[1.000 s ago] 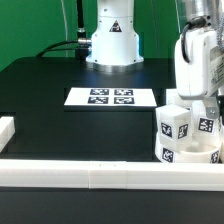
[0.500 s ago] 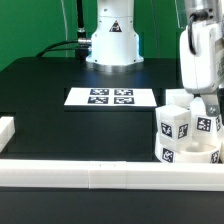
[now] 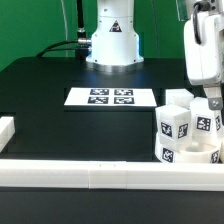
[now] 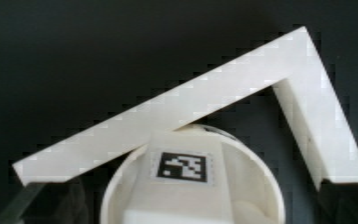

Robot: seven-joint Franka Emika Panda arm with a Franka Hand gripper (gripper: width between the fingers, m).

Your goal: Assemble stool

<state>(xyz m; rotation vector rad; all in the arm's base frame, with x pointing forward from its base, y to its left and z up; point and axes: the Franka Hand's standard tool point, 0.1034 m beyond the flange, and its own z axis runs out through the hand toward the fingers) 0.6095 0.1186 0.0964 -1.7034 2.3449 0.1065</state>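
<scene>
Stool (image 3: 188, 135): white plastic, three block legs standing up on a round seat, at the desk (image 3: 60, 110) corner on the exterior view's right, against the white border rails (image 3: 90, 172). Black-and-white square tags on legs and seat rim; no readable writing. One tag visible in the wrist view on a flat-sided white leg (image 4: 185, 190) beside the rail corner (image 4: 247, 85). Marker board (image 3: 112, 97): one, carrying four tags, mid-desk. Pincer (image 3: 214, 103) above the stool, partly out of frame; open.
</scene>
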